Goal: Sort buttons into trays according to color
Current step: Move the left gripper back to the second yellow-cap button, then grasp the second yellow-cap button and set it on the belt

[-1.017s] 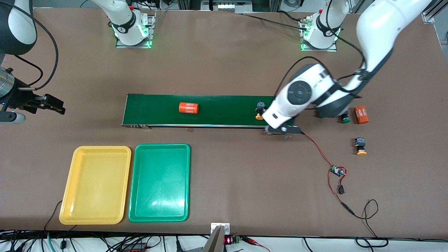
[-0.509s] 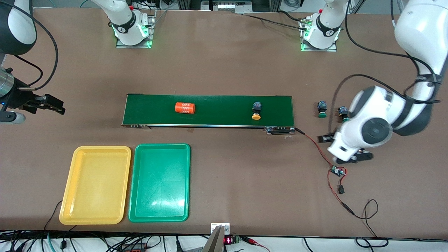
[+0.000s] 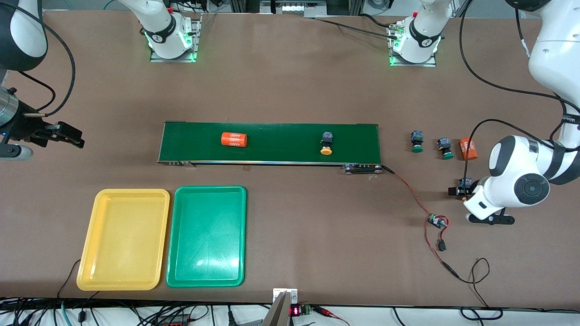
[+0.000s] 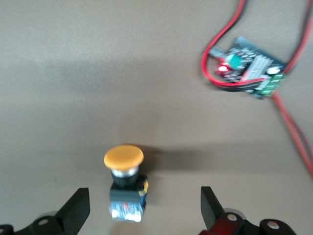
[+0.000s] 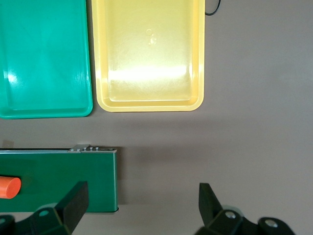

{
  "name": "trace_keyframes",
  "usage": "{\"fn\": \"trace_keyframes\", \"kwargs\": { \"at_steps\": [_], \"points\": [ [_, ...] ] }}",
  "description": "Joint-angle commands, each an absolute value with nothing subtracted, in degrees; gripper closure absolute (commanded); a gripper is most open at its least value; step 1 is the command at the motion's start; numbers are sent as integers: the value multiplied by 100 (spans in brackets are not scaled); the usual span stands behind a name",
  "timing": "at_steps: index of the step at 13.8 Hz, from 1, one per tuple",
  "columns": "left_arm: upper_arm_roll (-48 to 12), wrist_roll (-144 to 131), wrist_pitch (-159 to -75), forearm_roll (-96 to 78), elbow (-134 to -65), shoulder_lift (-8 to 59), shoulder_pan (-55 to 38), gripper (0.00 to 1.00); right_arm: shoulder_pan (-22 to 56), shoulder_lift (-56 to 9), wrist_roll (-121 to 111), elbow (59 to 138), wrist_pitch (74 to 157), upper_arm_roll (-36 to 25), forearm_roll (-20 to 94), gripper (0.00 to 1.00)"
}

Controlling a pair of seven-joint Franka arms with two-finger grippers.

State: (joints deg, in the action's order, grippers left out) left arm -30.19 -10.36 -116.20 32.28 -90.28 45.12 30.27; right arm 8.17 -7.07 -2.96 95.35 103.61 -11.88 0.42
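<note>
Left gripper (image 4: 142, 210) is hanging over a yellow button (image 4: 124, 183) at the left arm's end of the surface (image 3: 290, 90), jaws spread wide and released, holding nothing. In the left wrist view the button is lying between the fingers (image 4: 76, 210), touching neither, its cap pointing away from the gripper. A small circuit board (image 4: 247, 73) with red wires is lying near it.

In the front view that button is mostly hiding under the left arm's wrist. Two green buttons, one (image 3: 416, 141) and another (image 3: 445, 149), are sitting side by side past the belt's end, farther from the front camera. An orange cylinder (image 3: 468, 149) is lying just beside the second.

The belt (image 3: 272, 142) is carrying a second yellow button (image 3: 326, 144) and another cylinder (image 3: 234, 139), well apart from each other.

Right gripper (image 3: 68, 134) is waiting at the right arm's end of the surface, jaws released and empty. Its wrist view is showing both trays and the belt's end.

The yellow tray (image 3: 123, 239) and green tray (image 3: 207, 236) are sitting side by side, nearer the front camera than the belt, with no buttons in them.
</note>
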Motion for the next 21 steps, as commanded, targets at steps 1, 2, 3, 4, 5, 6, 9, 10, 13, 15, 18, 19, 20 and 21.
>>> {"fn": "trace_keyframes", "kwargs": {
  "at_steps": [1, 2, 3, 4, 5, 6, 9, 10, 13, 15, 18, 19, 20, 21],
  "points": [
    [-3067, -861, -11970, 3384, -9359, 4579, 3322, 0, 773, -738, -272, 9466, 10362, -1151, 141, 0],
    [-3067, -861, -11979, 3384, -9473, 4588, 3340, 0, 773, -738, -272, 9466, 10362, -1151, 141, 0],
    [-3067, -861, -11979, 3384, -9527, 4614, 3392, 0, 773, -738, -272, 9466, 10362, -1151, 141, 0],
    [-3067, -861, -11979, 3384, -9588, 4632, 3471, 5, 773, -730, -272, 9466, 10362, -1151, 141, 0],
    [-3067, -809, -11945, 3384, -9615, 4632, 3489, 30, 773, -738, -272, 9466, 10362, -1151, 141, 0],
    [-3076, -774, -11910, 3375, -9615, 4623, 3489, 53, 773, -738, -272, 9466, 10362, -1151, 132, 0],
    [-3155, -651, -11665, 3358, -9537, 4536, 3489, 79, 773, -738, -272, 9466, 10362, -1151, 132, 0],
    [-3251, -633, -11402, 3297, -9510, 4422, 3481, 84, 765, -730, -272, 9466, 10362, -1151, 132, 0],
    [-4128, -633, -10559, 3287, -9378, 4289, 3498, 83, 765, -730, -272, 9466, 10354, -1151, 132, 0],
    [-4866, -782, -9873, 3243, -9325, 4306, 3437, 82, 765, -738, -272, 9466, 10354, -1160, 132, 0],
    [-5335, -1658, -9729, 2630, -9491, 4342, 3122, 80, 756, -738, -272, 9466, 10354, -1160, 132, 0],
    [-5335, -1792, -9747, 2541, -9518, 4350, 2911, 80, 756, -738, -272, 9466, 10354, -1160, 132, 0],
    [-5335, -1967, -9747, 2488, -9562, 4394, 2718, 80, 756, -738, -272, 9466, 10354, -1160, 132, 0],
    [-5335, -2134, -9808, 2487, -9667, 4403, 2638, 78, 756, -738, -272, 9466, 10345, -1160, 132, 0]
  ]
}}
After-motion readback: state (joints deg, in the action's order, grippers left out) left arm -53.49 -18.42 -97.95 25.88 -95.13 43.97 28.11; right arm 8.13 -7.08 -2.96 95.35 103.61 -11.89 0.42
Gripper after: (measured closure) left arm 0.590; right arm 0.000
